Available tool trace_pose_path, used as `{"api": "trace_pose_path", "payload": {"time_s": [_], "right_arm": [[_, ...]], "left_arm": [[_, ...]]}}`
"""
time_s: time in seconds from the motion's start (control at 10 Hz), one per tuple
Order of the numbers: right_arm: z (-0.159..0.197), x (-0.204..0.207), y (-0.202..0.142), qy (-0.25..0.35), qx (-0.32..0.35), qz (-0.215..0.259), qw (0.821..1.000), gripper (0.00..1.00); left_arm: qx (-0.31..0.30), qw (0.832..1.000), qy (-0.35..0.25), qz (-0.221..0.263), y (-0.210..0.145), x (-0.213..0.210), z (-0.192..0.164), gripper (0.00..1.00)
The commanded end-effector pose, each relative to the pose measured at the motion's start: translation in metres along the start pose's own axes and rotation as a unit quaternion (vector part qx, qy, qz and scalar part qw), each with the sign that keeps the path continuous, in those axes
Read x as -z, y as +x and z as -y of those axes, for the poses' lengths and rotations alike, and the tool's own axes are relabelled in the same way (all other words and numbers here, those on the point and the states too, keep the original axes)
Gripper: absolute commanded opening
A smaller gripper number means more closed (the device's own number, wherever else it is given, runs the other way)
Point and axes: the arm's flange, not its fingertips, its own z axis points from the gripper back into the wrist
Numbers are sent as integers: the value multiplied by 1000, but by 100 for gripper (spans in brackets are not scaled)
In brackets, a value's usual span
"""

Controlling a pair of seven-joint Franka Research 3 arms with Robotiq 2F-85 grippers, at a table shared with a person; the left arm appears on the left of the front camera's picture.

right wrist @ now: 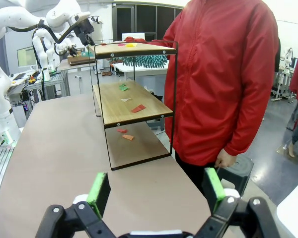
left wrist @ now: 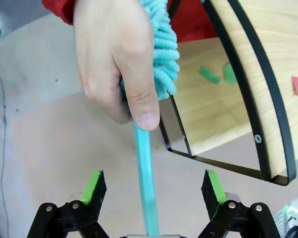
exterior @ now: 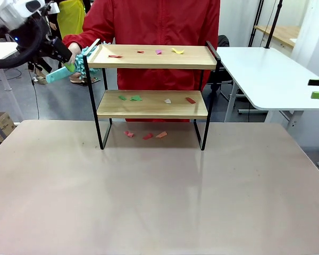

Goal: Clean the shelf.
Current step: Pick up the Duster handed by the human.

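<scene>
Standing at the far middle of the tabletop (exterior: 149, 202), the shelf (exterior: 151, 103) carries paper scraps (exterior: 135, 98). At its left end a person's hand (left wrist: 114, 54) holds a teal duster (left wrist: 161, 54), its handle between the spread fingers of the left tool (left wrist: 152, 181). The right tool (right wrist: 156, 183) gapes empty.

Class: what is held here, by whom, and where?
The hand holds the duster by its handle, just below the head. Left gripper and right gripper hold nothing.

Teal duster (left wrist: 161, 54) is being held by a person's hand (left wrist: 114, 54), handle between the left gripper's (left wrist: 153, 179) wide-apart fingers, right beside the shelf (left wrist: 213, 119).
</scene>
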Motion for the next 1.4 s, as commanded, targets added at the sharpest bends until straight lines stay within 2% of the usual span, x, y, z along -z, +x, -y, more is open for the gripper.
{"api": "trace_pose_path", "payload": {"time_s": [0.0, 0.2, 0.3, 0.4, 0.5, 0.7, 0.8, 1.0, 1.3], "right_arm": [[-1, 1, 2, 1, -1, 1, 1000, 100], [-1, 1, 2, 1, -1, 1, 1000, 100], [-1, 1, 2, 1, -1, 1, 1000, 100], [-1, 1, 2, 1, -1, 1, 1000, 100], [-1, 1, 2, 1, -1, 1, 1000, 100], [-1, 1, 2, 1, -1, 1, 1000, 100], [-1, 1, 2, 1, -1, 1, 1000, 100], [-1, 1, 2, 1, -1, 1, 1000, 100], [-1, 1, 2, 1, -1, 1, 1000, 100]], "left_arm": [[-14, 1000, 20, -7, -12, -1, 7, 100], [-13, 999, 32, -14, -12, 1, 7, 100], [-12, 999, 35, -25, -11, 1, 6, 44], [-13, 999, 40, -23, -11, 1, 5, 43], [-12, 999, 37, -24, -11, 1, 5, 0], [-16, 999, 40, -24, -11, 1, 6, 0], [-19, 998, 47, -22, -11, 0, 6, 17], [-32, 997, 68, -13, -12, -1, 6, 0], [-48, 996, 80, -10, -11, -2, 8, 0]]}}
